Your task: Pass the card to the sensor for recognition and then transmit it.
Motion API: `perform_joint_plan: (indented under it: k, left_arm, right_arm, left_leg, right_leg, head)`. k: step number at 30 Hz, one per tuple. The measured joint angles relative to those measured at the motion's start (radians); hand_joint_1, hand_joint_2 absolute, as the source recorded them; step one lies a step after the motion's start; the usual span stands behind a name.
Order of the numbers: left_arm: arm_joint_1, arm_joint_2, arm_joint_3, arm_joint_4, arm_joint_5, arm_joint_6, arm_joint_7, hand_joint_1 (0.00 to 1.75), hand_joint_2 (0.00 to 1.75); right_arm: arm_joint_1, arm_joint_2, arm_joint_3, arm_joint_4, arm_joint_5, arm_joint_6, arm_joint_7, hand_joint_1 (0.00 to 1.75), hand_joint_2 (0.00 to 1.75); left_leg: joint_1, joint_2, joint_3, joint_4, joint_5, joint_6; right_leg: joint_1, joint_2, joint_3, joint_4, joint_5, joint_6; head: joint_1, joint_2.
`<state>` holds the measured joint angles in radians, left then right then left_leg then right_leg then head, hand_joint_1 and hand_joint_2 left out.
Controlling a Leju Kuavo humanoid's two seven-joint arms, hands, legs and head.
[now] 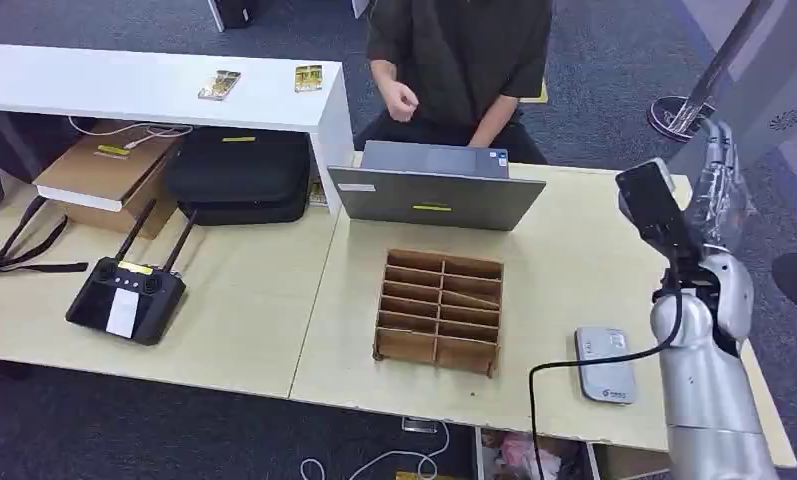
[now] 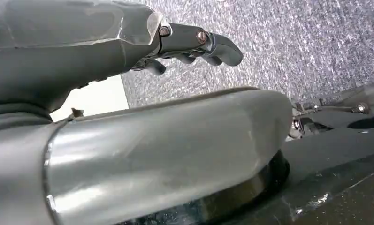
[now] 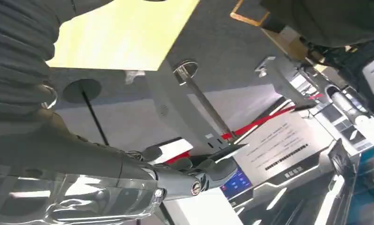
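Closest in, the left hand (image 2: 105,51) hangs over speckled grey carpet (image 2: 293,42). Its fingers (image 2: 217,44) are loosely bent and well clear of the thumb, with nothing in them.

On the pale wooden counter (image 1: 264,300), near the front edge, a flat grey card reader (image 1: 605,364) lies just beside the silver right arm. To its left stands a wooden divider box (image 1: 439,310) with two columns of slots. Far over on the left lies a black remote controller (image 1: 126,297), its antennas pointing away.

The right hand (image 1: 719,185) is raised above the counter's right end, well above the reader. In the wrist view its fingers (image 3: 213,168) are open away from the thumb, pinching nothing. Beyond it stands a grey machine (image 3: 278,150) with a printed label and a small blue screen.

Further back a grey laptop (image 1: 436,188) sits open, facing away. A black case (image 1: 239,175) and a cardboard box (image 1: 104,172) lie to its left. Behind the laptop sits a person (image 1: 459,60) in a dark top. A white counter (image 1: 124,85) at the far left carries two small packets (image 1: 219,85).
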<state>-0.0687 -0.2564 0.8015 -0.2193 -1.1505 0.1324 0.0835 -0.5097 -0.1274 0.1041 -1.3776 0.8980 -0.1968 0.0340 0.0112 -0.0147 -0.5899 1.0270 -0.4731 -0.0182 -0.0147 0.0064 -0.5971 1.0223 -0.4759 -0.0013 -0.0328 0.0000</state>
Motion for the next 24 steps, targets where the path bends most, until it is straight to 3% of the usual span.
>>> perform_joint_plan:
  k: [6,12,18,24]
  left_arm:
    - [0.003,0.0,0.007,0.0,0.002,0.01,0.0,0.0,0.0]
    - [0.003,0.0,0.013,0.0,0.0,0.013,-0.001,0.0,0.0]
    - [0.003,0.0,0.013,0.0,-0.009,0.013,-0.002,0.0,0.0]
    - [0.003,0.0,0.021,0.0,0.001,0.01,-0.006,0.0,0.0]
  right_arm:
    - [0.125,-0.028,-0.04,-0.1,0.019,-0.006,0.008,0.0,1.75]
    - [0.181,-0.038,-0.064,-0.157,0.027,-0.006,0.016,0.0,1.75]
    - [0.246,-0.04,-0.09,-0.215,0.064,0.005,0.04,0.0,1.75]
    - [0.382,-0.034,-0.119,-0.31,0.08,-0.004,0.047,0.0,1.75]
  left_leg:
    - [0.0,0.0,0.0,0.0,0.0,0.0]
    - [0.0,0.0,0.0,0.0,0.0,0.0]
    - [0.0,0.0,0.0,0.0,0.0,0.0]
    - [0.0,0.0,-0.001,0.0,-0.001,0.0]
  right_leg:
    - [0.0,0.0,0.0,0.0,0.0,0.0]
    - [0.0,0.0,0.0,0.0,0.0,0.0]
    - [0.0,0.0,0.0,0.0,0.0,0.0]
    - [0.0,-0.001,0.0,0.0,-0.001,0.001]
  head:
    - [0.0,0.0]
    - [0.0,0.0]
    - [0.0,0.0]
    - [0.0,0.0]
